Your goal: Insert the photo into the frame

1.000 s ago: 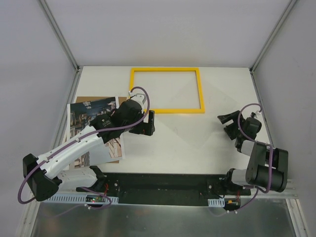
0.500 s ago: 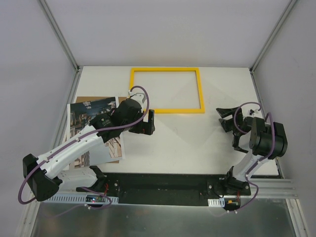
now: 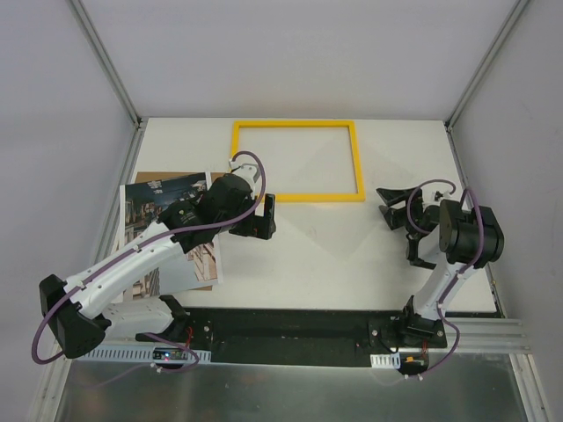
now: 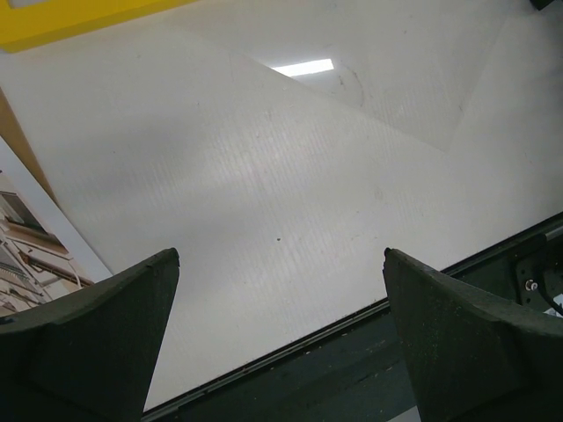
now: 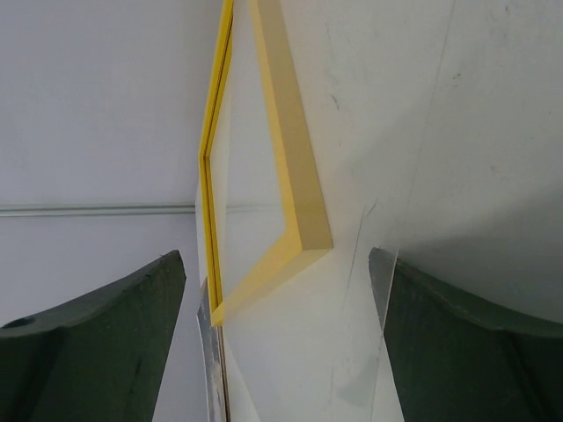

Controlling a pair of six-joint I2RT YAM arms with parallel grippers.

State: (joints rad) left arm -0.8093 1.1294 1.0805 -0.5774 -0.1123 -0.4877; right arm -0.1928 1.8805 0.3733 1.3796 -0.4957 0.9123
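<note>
The yellow frame lies flat at the back of the table; it also shows in the left wrist view and the right wrist view. The photo, a street print with white edges, lies at the left on a brown backing board, partly under my left arm. Its corner shows in the left wrist view. My left gripper is open and empty over bare table, right of the photo. My right gripper is open and empty, pointing at the frame's near right corner.
A clear, thin sheet lies on the table in front of the frame, hard to see; its reflection shows in the left wrist view. White walls enclose the table. The black base rail runs along the near edge.
My right arm has swung left and its gripper has moved closer to the frame's near right corner. My left arm, the photo and the frame have not moved.
</note>
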